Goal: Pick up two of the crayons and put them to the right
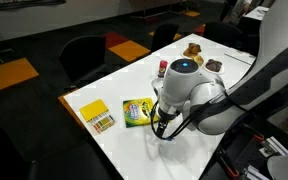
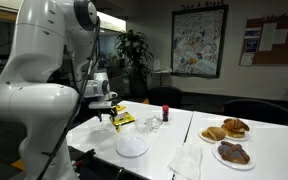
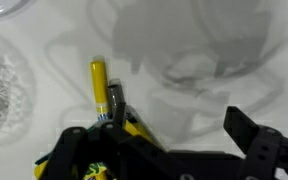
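Note:
In the wrist view a yellow crayon [image 3: 99, 84] lies on the white table [image 3: 214, 90]. It is just outside the left finger of my gripper [image 3: 174, 105]. The gripper is open and holds nothing; only bare table shows between its fingers. A yellow edge of the crayon box [image 3: 136, 127] shows under the left finger. In both exterior views the gripper [image 1: 162, 126] [image 2: 106, 116] hangs low over the table, beside the flat green-and-yellow crayon box [image 1: 136, 111] [image 2: 124, 120]. No crayon can be made out in the exterior views.
A flat yellow packet [image 1: 96, 115] lies near the table's corner. A small bottle [image 1: 163, 68] [image 2: 165, 112], clear glassware [image 2: 152, 125] [image 3: 2, 90], a white bowl [image 2: 132, 146], a napkin [image 2: 189, 160] and plates of pastries [image 2: 230, 130] share the table. Chairs stand around it.

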Robot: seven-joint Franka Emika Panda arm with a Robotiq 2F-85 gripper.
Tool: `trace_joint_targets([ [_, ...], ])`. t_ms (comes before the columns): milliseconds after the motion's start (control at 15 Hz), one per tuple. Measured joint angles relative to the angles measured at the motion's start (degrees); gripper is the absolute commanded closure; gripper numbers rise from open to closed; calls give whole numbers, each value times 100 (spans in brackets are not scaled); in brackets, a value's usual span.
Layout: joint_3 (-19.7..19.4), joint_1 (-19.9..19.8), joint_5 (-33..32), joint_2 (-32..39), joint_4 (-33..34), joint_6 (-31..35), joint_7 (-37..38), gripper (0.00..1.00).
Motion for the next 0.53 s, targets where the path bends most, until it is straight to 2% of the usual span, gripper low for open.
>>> trace_joint_targets([
  [533,45,76,-3,-171,-124,19,81,0],
])
